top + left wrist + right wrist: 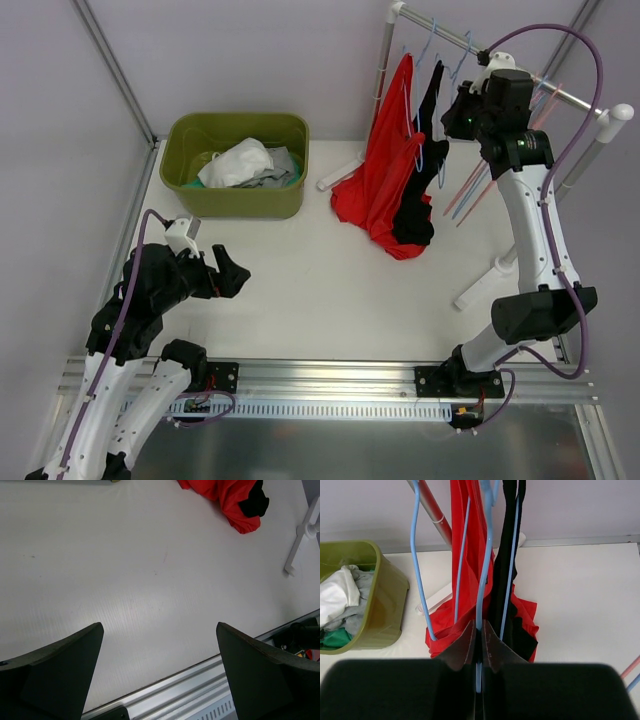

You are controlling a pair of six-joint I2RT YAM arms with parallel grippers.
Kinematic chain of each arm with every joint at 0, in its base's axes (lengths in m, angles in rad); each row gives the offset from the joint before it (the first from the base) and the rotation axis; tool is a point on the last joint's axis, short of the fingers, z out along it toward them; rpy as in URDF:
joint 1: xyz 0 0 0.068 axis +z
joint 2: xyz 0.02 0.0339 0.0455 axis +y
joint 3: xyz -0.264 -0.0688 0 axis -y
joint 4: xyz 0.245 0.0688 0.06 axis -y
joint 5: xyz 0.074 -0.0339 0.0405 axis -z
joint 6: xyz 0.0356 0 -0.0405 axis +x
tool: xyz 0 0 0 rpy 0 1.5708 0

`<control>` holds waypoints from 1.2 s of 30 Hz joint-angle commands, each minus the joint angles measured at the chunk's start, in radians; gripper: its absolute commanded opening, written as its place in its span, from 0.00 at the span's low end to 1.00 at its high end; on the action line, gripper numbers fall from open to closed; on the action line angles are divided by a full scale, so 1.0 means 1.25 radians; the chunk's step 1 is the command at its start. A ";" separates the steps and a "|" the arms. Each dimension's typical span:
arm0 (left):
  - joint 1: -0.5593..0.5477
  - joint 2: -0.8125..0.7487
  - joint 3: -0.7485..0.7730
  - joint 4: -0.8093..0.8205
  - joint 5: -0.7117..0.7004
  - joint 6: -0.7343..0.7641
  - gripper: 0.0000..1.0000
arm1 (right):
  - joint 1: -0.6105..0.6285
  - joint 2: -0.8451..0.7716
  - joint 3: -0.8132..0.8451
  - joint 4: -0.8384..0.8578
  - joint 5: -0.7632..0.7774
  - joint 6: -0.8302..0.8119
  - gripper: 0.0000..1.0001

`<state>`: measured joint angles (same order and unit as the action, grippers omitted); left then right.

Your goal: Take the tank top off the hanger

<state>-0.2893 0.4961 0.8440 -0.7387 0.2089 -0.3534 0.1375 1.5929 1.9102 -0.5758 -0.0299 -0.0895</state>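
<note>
White tabletop (300, 290) bears a clothes rack (455, 40), on whose rail hang a long red tank top (375, 190) trailing onto the surface and a thin-strapped black tank top (430, 110) beside it, the right gripper (479, 635) pinching a blue hanger (482, 580) at the black top, the left gripper (159, 630) spread wide, well away from the rack.

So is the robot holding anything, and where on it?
The right gripper pinches a blue hanger by its thin wire side. The left gripper is open, holding nothing.
</note>
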 commanded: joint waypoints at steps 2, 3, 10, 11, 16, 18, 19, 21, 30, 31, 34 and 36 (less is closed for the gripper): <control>-0.013 0.001 -0.003 0.022 0.015 0.007 0.99 | 0.004 -0.091 0.017 0.086 0.019 0.042 0.00; -0.014 0.001 -0.003 0.022 0.013 0.007 0.99 | 0.005 -0.101 0.019 0.089 0.019 0.045 0.00; -0.024 -0.010 -0.004 0.022 0.006 0.003 0.99 | 0.004 -0.195 0.006 0.089 0.013 0.067 0.00; -0.024 -0.013 -0.004 0.022 0.006 0.003 0.99 | 0.004 -0.208 -0.004 0.084 0.015 0.069 0.00; -0.026 -0.012 -0.004 0.022 0.002 0.004 0.99 | 0.004 -0.322 -0.085 0.040 0.007 0.110 0.00; -0.025 -0.010 -0.004 0.022 0.002 0.004 0.99 | 0.004 -0.385 -0.111 0.024 -0.020 0.118 0.00; -0.026 -0.012 -0.004 0.022 0.002 0.004 0.99 | 0.004 -0.409 -0.146 0.024 -0.037 0.122 0.00; -0.026 -0.012 -0.004 0.023 0.002 0.004 0.99 | 0.004 -0.453 -0.168 0.003 -0.042 0.121 0.00; -0.026 0.003 0.038 0.028 0.090 0.029 0.99 | 0.004 -0.723 -0.222 -0.127 -0.204 0.108 0.00; -0.025 0.006 0.062 0.034 0.109 0.029 0.99 | 0.004 -0.741 -0.220 -0.138 -0.252 0.111 0.00; -0.026 0.037 0.147 0.072 0.203 0.008 0.99 | 0.004 -0.794 -0.180 -0.197 -0.333 0.126 0.00; -0.026 0.068 0.224 0.116 0.258 -0.018 0.99 | 0.004 -0.810 -0.127 -0.242 -0.369 0.137 0.00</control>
<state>-0.3092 0.5415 0.9756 -0.7265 0.3679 -0.3504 0.1375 0.5957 1.6756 -0.8307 -0.3435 0.0528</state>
